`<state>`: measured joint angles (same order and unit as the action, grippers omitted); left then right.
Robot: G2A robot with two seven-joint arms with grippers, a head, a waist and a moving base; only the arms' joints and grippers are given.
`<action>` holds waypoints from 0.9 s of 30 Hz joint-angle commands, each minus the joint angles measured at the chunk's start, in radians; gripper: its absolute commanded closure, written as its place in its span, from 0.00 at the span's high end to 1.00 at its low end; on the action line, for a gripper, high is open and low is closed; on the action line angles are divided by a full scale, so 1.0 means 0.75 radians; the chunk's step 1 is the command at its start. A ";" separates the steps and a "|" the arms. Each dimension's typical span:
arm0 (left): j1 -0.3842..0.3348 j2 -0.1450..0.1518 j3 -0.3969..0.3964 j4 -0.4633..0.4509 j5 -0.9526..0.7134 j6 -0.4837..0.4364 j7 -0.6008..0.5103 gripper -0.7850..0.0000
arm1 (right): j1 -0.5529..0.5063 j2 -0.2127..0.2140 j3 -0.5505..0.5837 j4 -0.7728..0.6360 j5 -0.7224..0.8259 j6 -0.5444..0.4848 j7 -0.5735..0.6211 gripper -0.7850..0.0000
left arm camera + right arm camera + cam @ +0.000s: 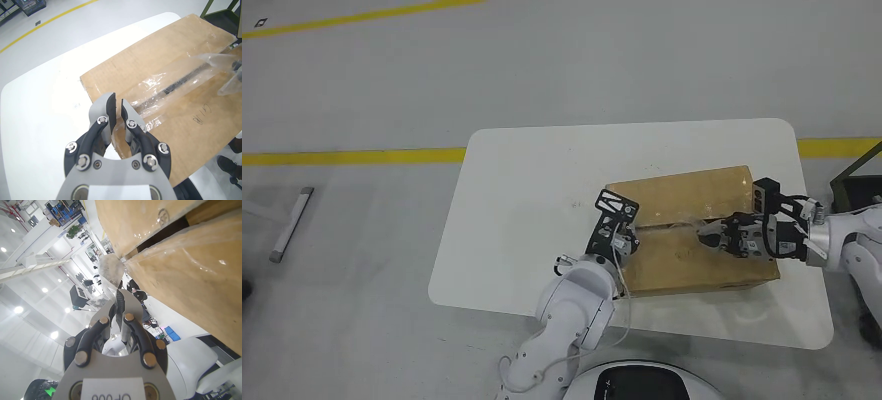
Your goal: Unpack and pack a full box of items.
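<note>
A shut brown cardboard box (pixel 692 230) lies on the right half of the white table (pixel 512 230). Clear tape (pixel 151 98) covers its middle seam, where a dark gap (pixel 181 81) shows between the flaps. My right gripper (pixel 712 238) hovers over the seam near the box's middle, shut on a strip of clear tape (pixel 110 275) that is peeled up from the seam; the strip (pixel 217 62) stands lifted off the flaps. My left gripper (pixel 118 99) sits just above the box's left end at the seam, fingers (pixel 111 106) shut with nothing between them.
A dark green metal frame (pixel 854 175) stands off the table's right side. Bare tabletop stretches left of the box and along the far edge (pixel 642 140). A yellow line (pixel 352 157) runs across the grey floor.
</note>
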<state>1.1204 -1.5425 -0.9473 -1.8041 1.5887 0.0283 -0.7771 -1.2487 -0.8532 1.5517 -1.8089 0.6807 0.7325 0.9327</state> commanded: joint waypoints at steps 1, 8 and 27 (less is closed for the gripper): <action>-0.004 -0.002 0.003 0.011 0.004 0.000 -0.001 0.13 | 0.001 0.002 -0.002 0.003 0.003 0.000 -0.002 0.00; -0.015 -0.008 0.011 0.033 0.015 0.005 0.000 0.12 | -0.005 0.007 0.024 0.008 0.039 -0.015 -0.010 0.83; 0.000 -0.013 -0.004 0.020 0.039 -0.030 -0.008 0.15 | -0.190 0.036 0.359 -0.001 0.120 -0.094 -0.049 1.00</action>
<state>1.1202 -1.5522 -0.9500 -1.7885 1.6176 0.0075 -0.7830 -1.3817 -0.8270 1.8041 -1.8072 0.7722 0.6663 0.8978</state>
